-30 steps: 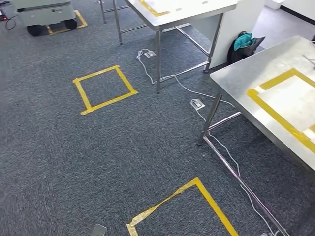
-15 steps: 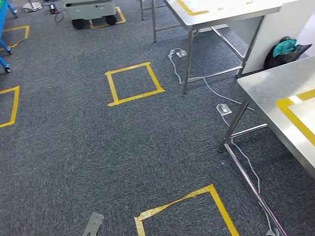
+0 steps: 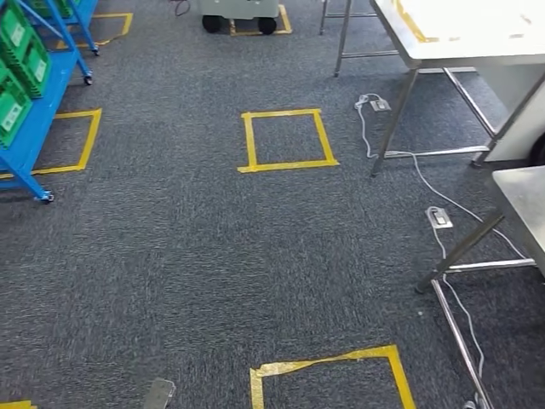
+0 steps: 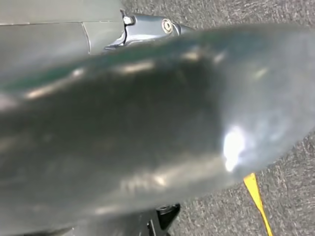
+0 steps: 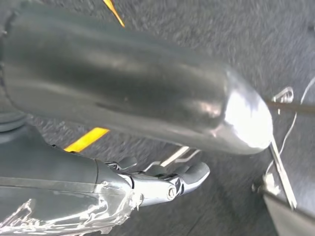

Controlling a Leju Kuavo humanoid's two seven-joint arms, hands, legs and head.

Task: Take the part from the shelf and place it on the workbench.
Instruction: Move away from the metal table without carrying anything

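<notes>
Grey carpet (image 3: 161,256) covers the room, marked with squares of yellow tape (image 3: 287,141), probably standing spots for the robot. At far left a blue shelf (image 3: 40,119) on castors carries green bins (image 3: 14,68); the part to be fetched is presumably in one of them, but no part can be made out. Steel worktop (image 3: 462,30) at far right, with a second worktop's corner (image 3: 524,200) nearer on the right; white cables (image 3: 444,247) trail to floor sockets under their legs. A grey wheeled unit (image 3: 241,13) sits at the far edge. Both arms hang low, as suits walking. The right robot hand (image 5: 167,184) shows in its wrist view with fingers stretched out, slightly apart, nothing in them. The left robot hand (image 4: 148,27) shows as little more than a metal joint behind a blurred shiny limb; how far it is open cannot be told. Judged stage: approach to the shelf, pick not yet begun.
</notes>
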